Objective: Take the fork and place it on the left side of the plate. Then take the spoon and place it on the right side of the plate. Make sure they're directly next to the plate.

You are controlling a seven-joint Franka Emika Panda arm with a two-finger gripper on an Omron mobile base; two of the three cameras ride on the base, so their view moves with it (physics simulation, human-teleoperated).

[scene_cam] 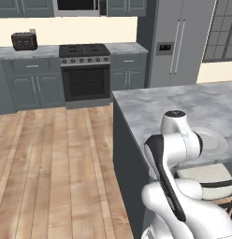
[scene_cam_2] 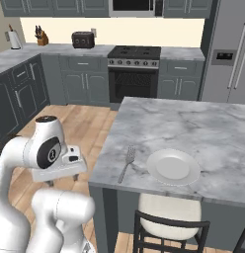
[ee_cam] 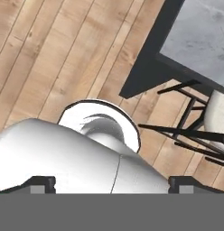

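Observation:
The grey fork [scene_cam_2: 127, 164] lies on the marble island counter, just left of the round pale plate [scene_cam_2: 173, 167], with its tines pointing away from the front edge. The plate [scene_cam: 212, 141] also shows behind my arm in the left base view. The spoon is out of view. My gripper [ee_cam: 111, 184] hangs off the island's left side, over the wooden floor and well short of the fork. Its fingertips [ee_cam: 41, 182] stand wide apart, open, holding nothing.
A dark-framed chair with a pale cushion [scene_cam_2: 169, 212] is tucked under the island's front edge, below the plate. The island's corner [ee_cam: 132, 90] and chair legs show below the hand. A stove [scene_cam_2: 134, 69], a toaster [scene_cam_2: 83, 39] and a fridge [scene_cam_2: 233, 54] line the back wall.

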